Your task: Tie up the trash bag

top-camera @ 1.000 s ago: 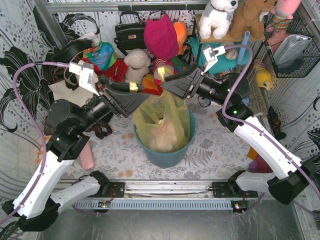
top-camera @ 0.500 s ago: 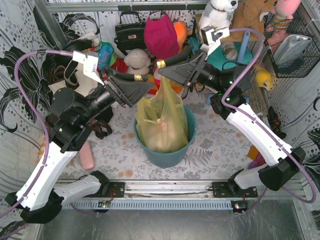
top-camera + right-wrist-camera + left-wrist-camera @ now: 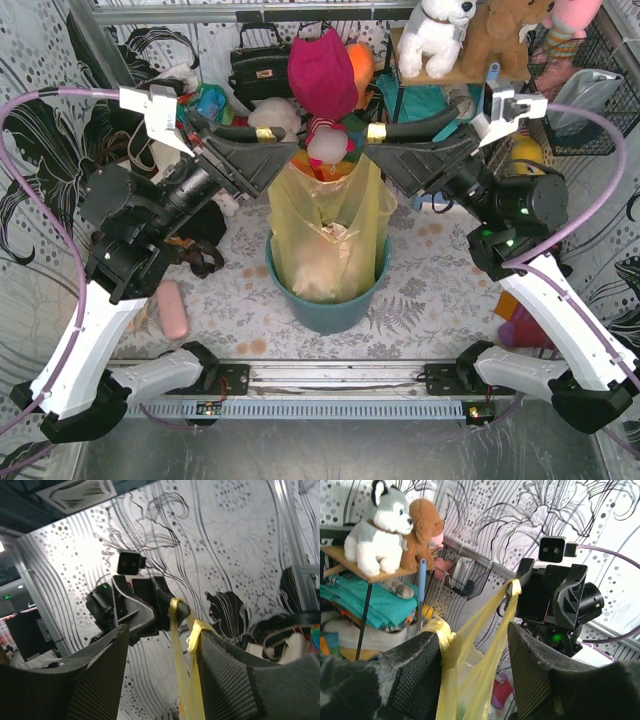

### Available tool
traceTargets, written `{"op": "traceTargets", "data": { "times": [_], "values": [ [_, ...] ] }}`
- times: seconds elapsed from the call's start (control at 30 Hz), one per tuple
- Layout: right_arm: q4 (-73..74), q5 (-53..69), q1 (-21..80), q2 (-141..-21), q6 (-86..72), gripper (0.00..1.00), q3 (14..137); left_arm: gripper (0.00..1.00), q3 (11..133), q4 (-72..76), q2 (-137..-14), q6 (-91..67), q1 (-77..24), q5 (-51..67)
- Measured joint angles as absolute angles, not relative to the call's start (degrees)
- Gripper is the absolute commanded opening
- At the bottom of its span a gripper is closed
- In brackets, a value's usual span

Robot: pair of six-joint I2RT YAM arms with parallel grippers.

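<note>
Handles are being held spread: left gripper [image 3: 285,150] and right gripper [image 3: 380,150], jaws parted, are each hooking one loop of the trash bag [image 3: 325,215] on a finger, bag sitting in teal bin [image 3: 330,310]. Next I'm expecting a crossover of the loops for the knot.

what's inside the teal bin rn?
The lower part of the trash bag sits in the bin, its top stretched above the rim. A pale crumpled lump shows through the plastic; unclear what. The bin's floor is covered.
</note>
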State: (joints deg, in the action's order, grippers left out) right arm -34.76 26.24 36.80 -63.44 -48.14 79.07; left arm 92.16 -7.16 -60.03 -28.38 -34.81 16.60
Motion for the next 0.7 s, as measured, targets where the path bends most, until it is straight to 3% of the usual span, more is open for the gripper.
{"op": "traceTargets", "data": {
  "times": [0.37,0.7],
  "values": [
    [-32.80,23.75,36.80,-65.06,-48.60,0.53,69.67,0.55,84.40,-7.31,-59.02,-29.58,-34.81,15.81],
    [-32.84,27.79,36.80,-72.77,-48.66,0.53,87.48,0.57,93.08,-6.31,-62.39,-30.98,-34.70,17.50]
  ]
}}
